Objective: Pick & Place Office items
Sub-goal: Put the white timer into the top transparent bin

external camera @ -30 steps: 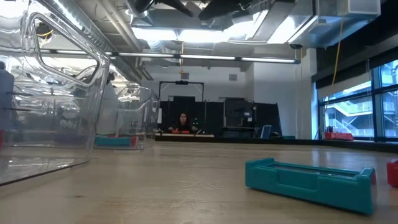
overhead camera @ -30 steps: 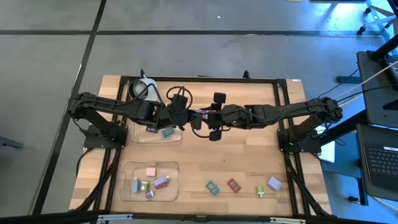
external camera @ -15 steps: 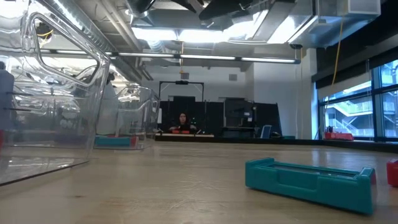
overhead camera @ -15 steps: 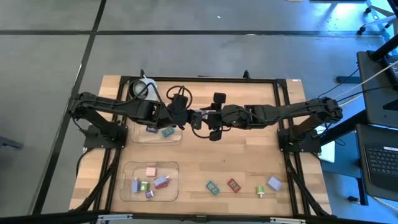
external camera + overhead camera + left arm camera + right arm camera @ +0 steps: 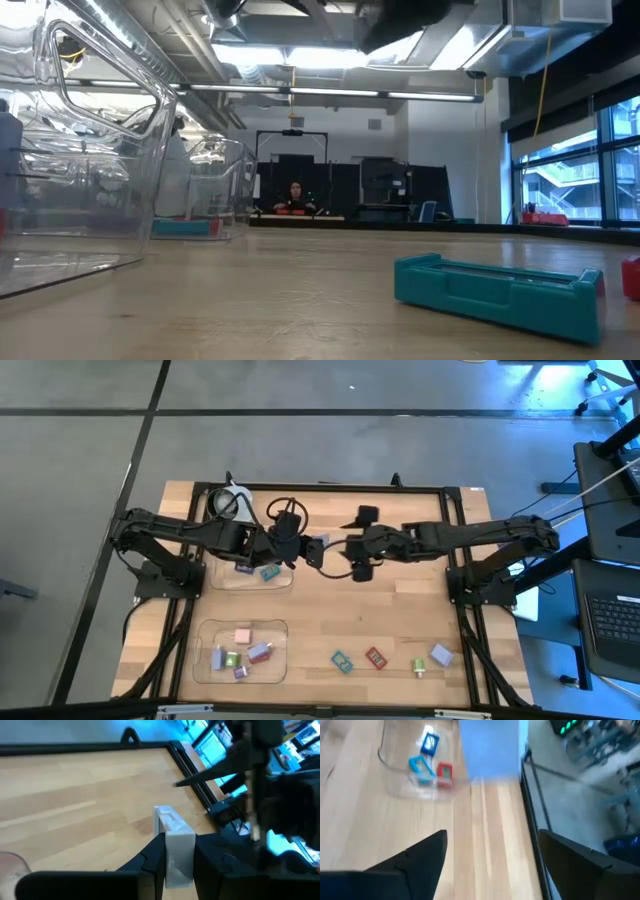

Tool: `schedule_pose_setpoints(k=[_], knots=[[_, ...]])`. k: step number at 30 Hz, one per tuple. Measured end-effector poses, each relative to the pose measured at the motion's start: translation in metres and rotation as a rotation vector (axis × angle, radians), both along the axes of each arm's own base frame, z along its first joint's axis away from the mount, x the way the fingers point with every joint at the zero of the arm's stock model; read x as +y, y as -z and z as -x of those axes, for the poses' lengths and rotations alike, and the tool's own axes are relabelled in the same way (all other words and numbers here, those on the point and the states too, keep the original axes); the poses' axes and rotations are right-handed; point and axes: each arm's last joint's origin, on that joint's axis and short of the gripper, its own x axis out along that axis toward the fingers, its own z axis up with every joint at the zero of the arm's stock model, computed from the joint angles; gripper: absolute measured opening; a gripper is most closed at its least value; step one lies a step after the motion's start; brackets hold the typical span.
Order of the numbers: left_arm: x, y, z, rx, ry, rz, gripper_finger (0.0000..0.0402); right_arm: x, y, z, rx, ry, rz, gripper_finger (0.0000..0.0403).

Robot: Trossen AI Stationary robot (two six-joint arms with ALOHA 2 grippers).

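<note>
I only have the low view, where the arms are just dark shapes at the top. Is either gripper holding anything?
Observer: Yes. The left gripper is shut on a pale piece.
Operator: And the right one?
Observer: The right gripper is open and empty, facing the left one over the table's middle.
Operator: What lies loose on the wood?
Observer: Four pieces in a row beside the clear tray: teal, red, green, lavender.
</note>
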Motion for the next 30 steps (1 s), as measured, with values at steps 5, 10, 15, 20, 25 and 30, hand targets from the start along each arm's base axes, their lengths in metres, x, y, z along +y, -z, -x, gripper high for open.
schedule_pose_setpoints(k=[5,10,15,20,25,30], knots=[[0.004,-0.01,0.006,-0.027,-0.019,-0.054,0.0067,-0.009,-0.022,0.034,-0.015,0.028,-0.098,0.0307],[0.003,-0.027,0.006,-0.113,0.049,-0.142,0.0068,-0.015,-0.048,0.068,-0.102,0.032,-0.198,0.0295],[-0.001,-0.046,0.003,-0.225,0.199,-0.239,0.0067,-0.019,-0.071,0.1,-0.221,0.05,-0.229,0.0284],[-0.007,-0.044,0.005,-0.176,0.303,-0.271,0.0068,-0.02,-0.081,0.126,-0.271,0.081,-0.284,0.0276],[-0.011,-0.019,0.017,0.061,0.313,-0.158,0.0068,-0.02,-0.073,0.139,-0.176,0.149,-0.339,0.0269],[-0.008,0.01,0.04,0.371,0.182,0.0,0.0068,-0.02,-0.066,0.137,-0.118,0.189,-0.371,0.0261]])
